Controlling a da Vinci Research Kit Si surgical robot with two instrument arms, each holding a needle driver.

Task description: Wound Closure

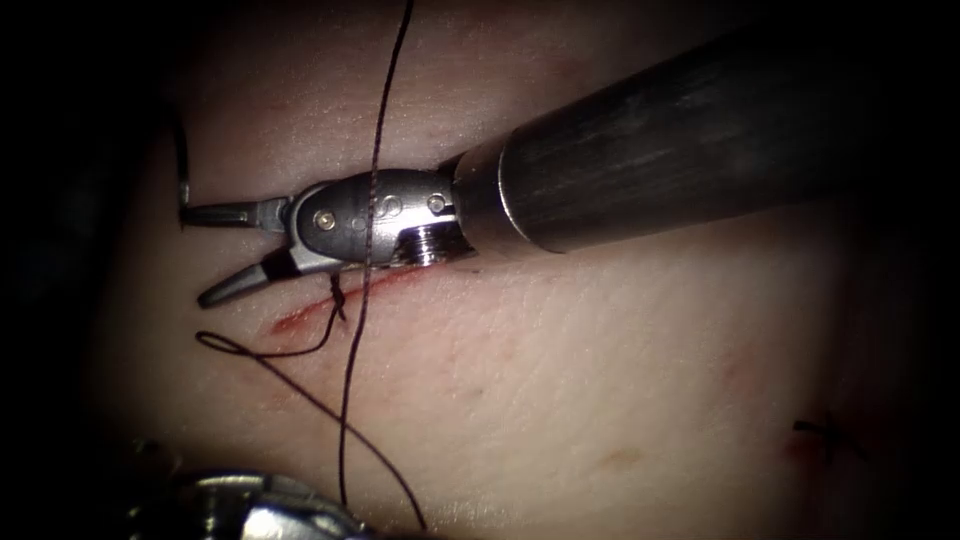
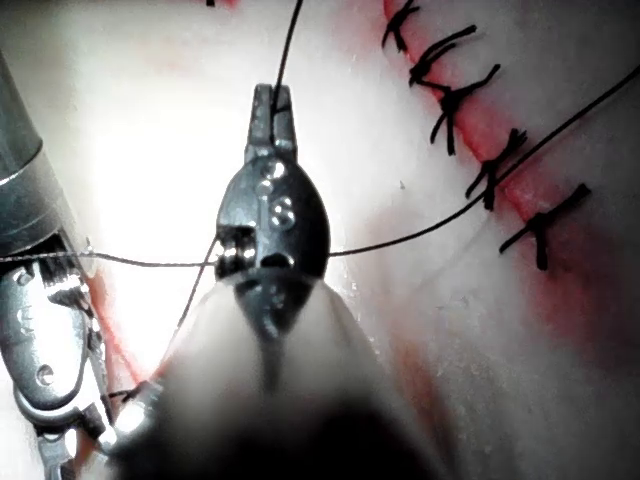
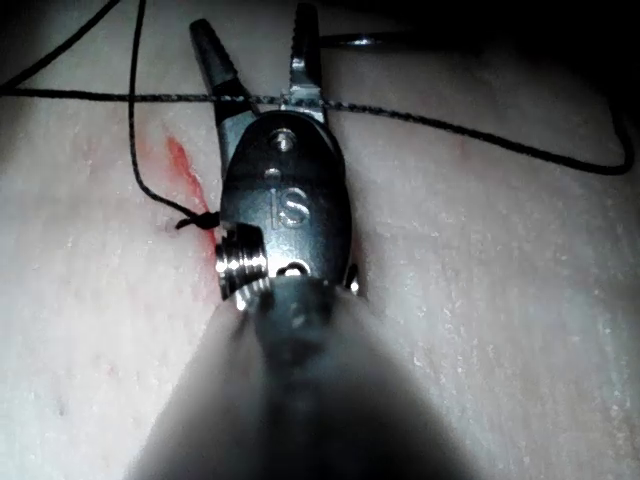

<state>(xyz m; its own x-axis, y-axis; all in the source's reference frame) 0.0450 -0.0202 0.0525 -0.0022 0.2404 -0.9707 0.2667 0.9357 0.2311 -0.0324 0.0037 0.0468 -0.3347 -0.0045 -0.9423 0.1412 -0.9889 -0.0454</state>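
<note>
Nearest the endoscope, my left pincer (image 1: 250, 505) sits shut on the thread (image 1: 372, 200), keeping the strand taut across my right pincer (image 1: 205, 255), whose jaws gape wide and empty over the cut (image 1: 300, 318) in the tissue (image 1: 600, 380). Beyond its upper jaw lies the needle (image 1: 184, 195), seemingly free. A knot (image 1: 337, 292) sits on the cut.

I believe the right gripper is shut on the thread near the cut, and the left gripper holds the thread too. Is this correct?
Not quite: the right gripper is open and holds nothing, its jaws spread beside the cut, as the endoscope view shows. The left gripper does hold the thread. What seems to be the needle lies just beyond the right gripper's tips.
</note>
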